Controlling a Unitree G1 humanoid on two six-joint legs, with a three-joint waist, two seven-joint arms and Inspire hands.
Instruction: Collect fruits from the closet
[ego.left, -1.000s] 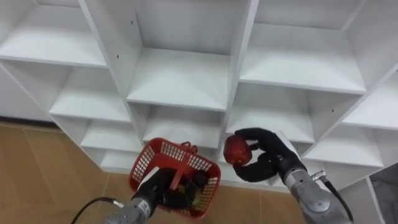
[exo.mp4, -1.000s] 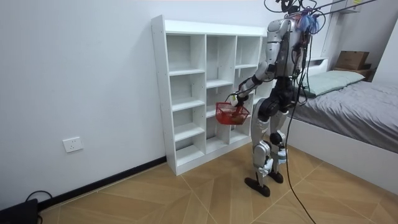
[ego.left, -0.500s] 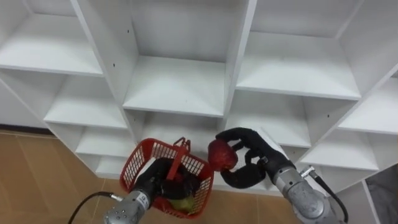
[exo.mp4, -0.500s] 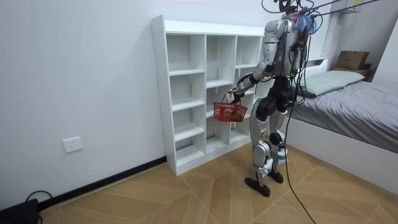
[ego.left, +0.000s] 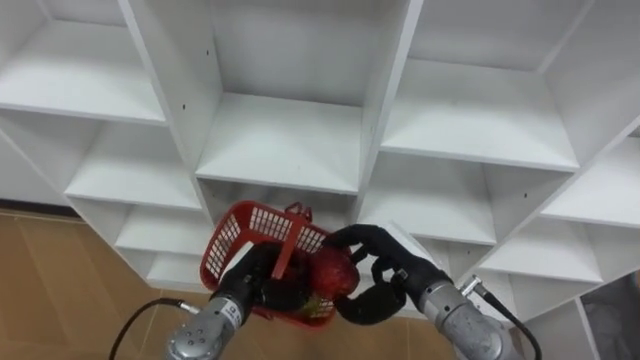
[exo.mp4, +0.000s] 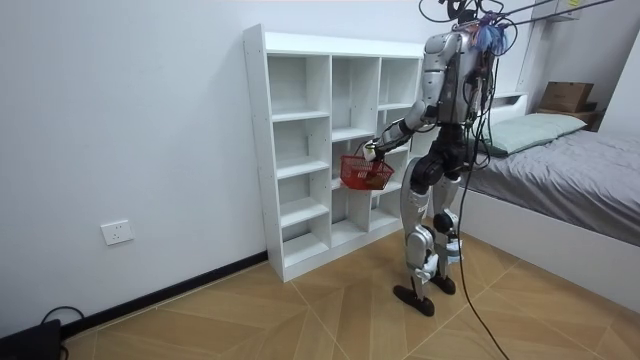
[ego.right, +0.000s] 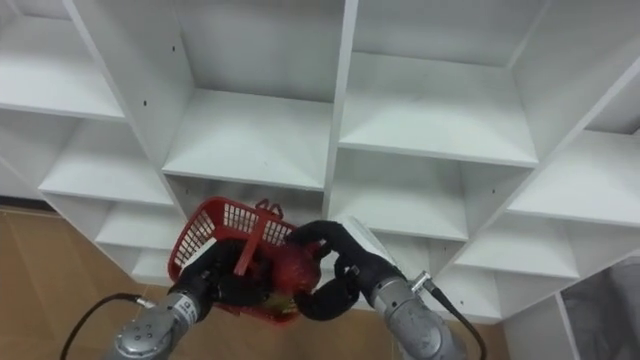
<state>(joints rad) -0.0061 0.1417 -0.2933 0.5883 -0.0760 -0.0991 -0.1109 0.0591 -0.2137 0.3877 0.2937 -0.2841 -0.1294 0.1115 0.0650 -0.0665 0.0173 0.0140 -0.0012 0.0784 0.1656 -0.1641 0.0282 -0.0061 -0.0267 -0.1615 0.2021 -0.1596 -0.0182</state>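
A red plastic basket (ego.left: 246, 235) hangs in front of the white closet (ego.left: 290, 140), and my left hand (ego.left: 252, 288) is shut on its red handle. Fruit lies inside it, a green piece (ego.left: 317, 309) among darker ones. My right hand (ego.left: 380, 280), in a black glove, is shut on a red apple (ego.left: 333, 272) and holds it over the basket's right rim. In the room view I stand facing the closet (exo.mp4: 330, 150), with the basket (exo.mp4: 360, 172) held at mid-shelf height and both hands (exo.mp4: 372, 152) at it.
The closet's compartments (ego.left: 480, 110) in front of me are bare white shelves. Wooden floor (ego.left: 60, 290) shows at the lower left. In the room view a bed (exo.mp4: 570, 170) stands behind me, at that view's right.
My right hand has carried the red apple leftward from beside the basket to over its right rim. The basket has risen a little toward the closet.
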